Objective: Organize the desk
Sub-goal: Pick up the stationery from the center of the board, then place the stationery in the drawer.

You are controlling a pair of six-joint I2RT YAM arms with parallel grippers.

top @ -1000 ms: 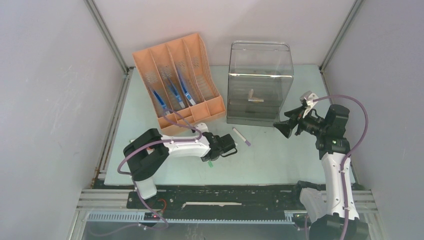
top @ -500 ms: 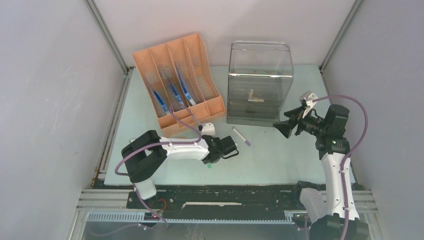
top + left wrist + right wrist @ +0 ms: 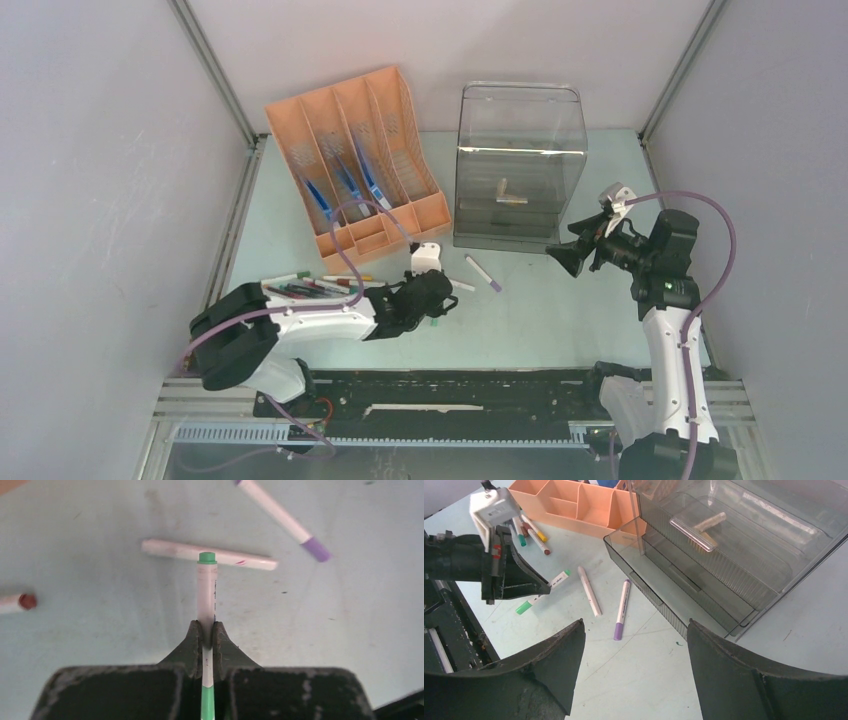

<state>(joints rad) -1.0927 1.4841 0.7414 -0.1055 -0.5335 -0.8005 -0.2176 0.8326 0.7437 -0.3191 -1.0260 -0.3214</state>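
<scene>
— Left gripper (image 3: 205,630) was seen pinched shut on something, was it not?

— It was. A white-barrelled felt marker with green ends (image 3: 206,587) was clamped between its two black fingers (image 3: 192,640), the far green tip pointed away over the large, flat, pale mint-green rectangular desk (image 3: 560,320). The marker was lifted clear of that surface.

— And the right gripper (image 3: 634,670)?

— It was held spread wide, with nothing between its fingers, near the front right corner of the smoky clear plastic drawer unit (image 3: 520,130).

— Where was the desk in all this?

— It was spread beneath both arms and bounded by aluminium rails. At its far side an orange plastic slotted file sorter (image 3: 428,215) was stood just left of the drawer unit, and three blue pens (image 3: 350,185) were lodged in its slots.

— What was left loose?

— A plain white marker (image 3: 207,555) was laid crosswise just beyond the green tip. A white marker with a purple cap (image 3: 282,516) was laid slantwise further right, apart from both. A cluster of assorted coloured markers (image 3: 310,288) was seen in front of the sorter, beside the left arm.
</scene>
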